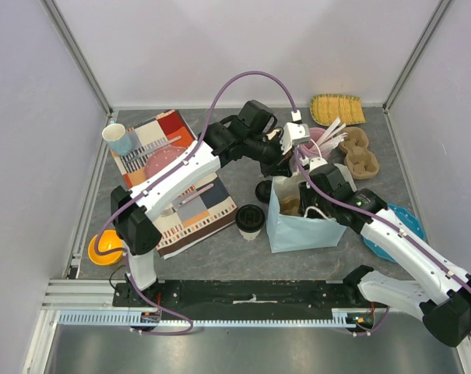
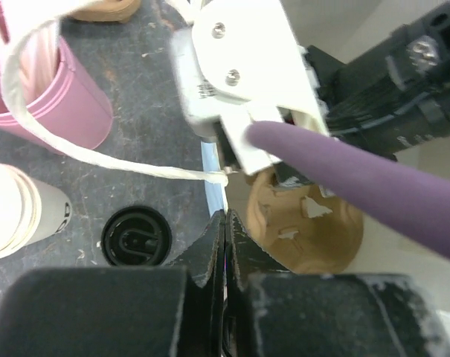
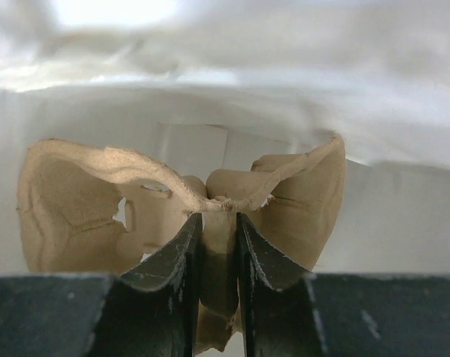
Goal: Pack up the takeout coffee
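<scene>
The paper bag (image 1: 301, 222) stands mid-table, right of the patterned mat (image 1: 177, 175). A cardboard cup carrier (image 3: 180, 216) sits inside the bag. The lidded coffee cup (image 1: 250, 220) stands just left of the bag; a loose lid (image 1: 264, 191) lies behind it. More carriers (image 1: 360, 152) lie behind the bag, to the right.

Small white paper takeout coffee cup with a round black plastic lid (image 1: 250, 220): standing upright on the grey tabletop, lid fitted. Positioned just left of the light-blue paper bag (image 1: 297, 230), outside it, and just beside the corner of the patterned mat (image 1: 190, 209)
</scene>
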Motion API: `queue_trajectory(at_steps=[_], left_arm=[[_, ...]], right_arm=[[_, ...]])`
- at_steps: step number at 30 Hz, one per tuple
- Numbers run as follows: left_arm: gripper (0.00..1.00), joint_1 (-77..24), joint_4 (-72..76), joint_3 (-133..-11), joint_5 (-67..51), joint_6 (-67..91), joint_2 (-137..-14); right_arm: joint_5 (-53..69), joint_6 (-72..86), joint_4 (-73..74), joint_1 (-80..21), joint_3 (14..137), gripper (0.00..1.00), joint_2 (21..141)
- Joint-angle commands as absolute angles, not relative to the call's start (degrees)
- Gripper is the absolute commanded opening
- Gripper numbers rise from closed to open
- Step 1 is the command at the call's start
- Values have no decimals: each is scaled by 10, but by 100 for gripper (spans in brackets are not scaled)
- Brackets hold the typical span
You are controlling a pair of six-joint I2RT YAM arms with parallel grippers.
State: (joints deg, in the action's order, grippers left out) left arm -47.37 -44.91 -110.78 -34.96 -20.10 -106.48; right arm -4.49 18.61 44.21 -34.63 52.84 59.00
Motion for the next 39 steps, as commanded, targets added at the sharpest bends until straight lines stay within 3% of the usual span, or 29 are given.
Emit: queue_trajectory(at_steps=[1, 19, 39], left_arm=[[2, -475, -378, -1093, -273, -162, -1063], [2, -497, -323, -1074, -182, -91, -1044], [2, -500, -308, -1083, -222, -55, -1034]], right_arm=[[-30, 175, 431, -347, 542, 29, 588], [-23, 239, 512, -355, 563, 27, 623], [-4, 295, 533, -368, 557, 31, 691]])
